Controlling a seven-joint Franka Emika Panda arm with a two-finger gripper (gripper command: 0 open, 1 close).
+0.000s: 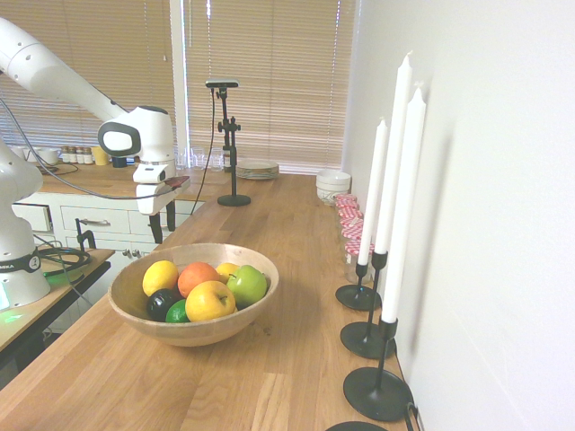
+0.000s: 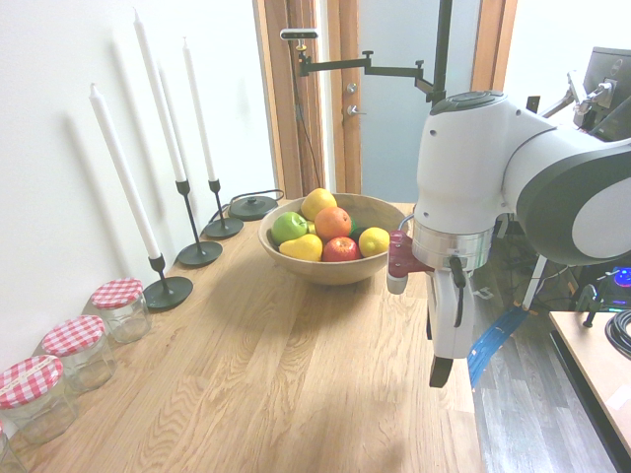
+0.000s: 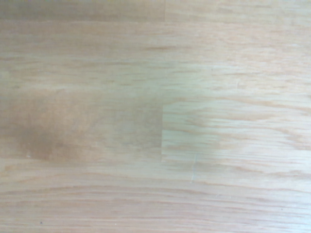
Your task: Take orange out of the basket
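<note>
Bare wood grain of the worktop (image 3: pixel 233 126), seen from close by

Pale, slightly blurred boards lie side by side, their fine streaks all running the same way; a straight seam marks where two boards butt end to end, a soft brownish patch darkens one of them, and a few tiny dark specks dot the surface.

Black candle holder (image 1: pixel 356 427) cut off at the bottom edge, seemingly its base.

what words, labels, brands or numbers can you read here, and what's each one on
"KA", the end of a word cut off by the picture's edge: dark band on the robot arm's base
Too small to read, if there is any print: small jars at the back
None that I can read on the candles, checked jar lids or bowl
</note>
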